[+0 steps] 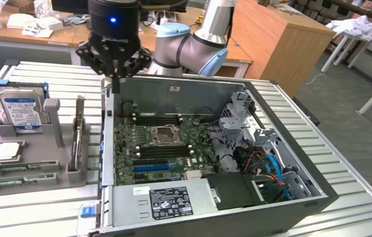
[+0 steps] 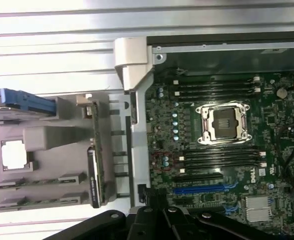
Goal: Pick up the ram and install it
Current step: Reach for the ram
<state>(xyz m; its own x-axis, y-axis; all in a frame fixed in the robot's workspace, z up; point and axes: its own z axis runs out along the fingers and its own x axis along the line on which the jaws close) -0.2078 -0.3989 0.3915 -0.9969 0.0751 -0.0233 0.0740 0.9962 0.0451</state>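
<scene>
The ram (image 1: 77,134) is a thin green stick standing on edge in a slot of the grey holder (image 1: 24,173), at the exterior view's left, beside the open computer case (image 1: 304,192). The wrist view looks down on the ram's (image 2: 94,167) top edge. My black gripper (image 1: 115,84) hangs shut above the case's back corner nearest the holder, with nothing between its fingers. It is higher than the ram and beyond it. Its dark body (image 2: 154,215) shows in the wrist view. Black memory slots (image 1: 162,150) (image 2: 221,160) flank the processor socket (image 1: 165,133) on the motherboard.
The holder also carries a silver hard drive (image 1: 20,111), a processor chip (image 1: 6,150) and one more green stick standing on edge. A blue expansion slot (image 1: 151,167), a power supply (image 1: 172,200) and loose cables (image 1: 268,165) are inside the case. Desks and a wooden cabinet (image 1: 278,44) stand behind.
</scene>
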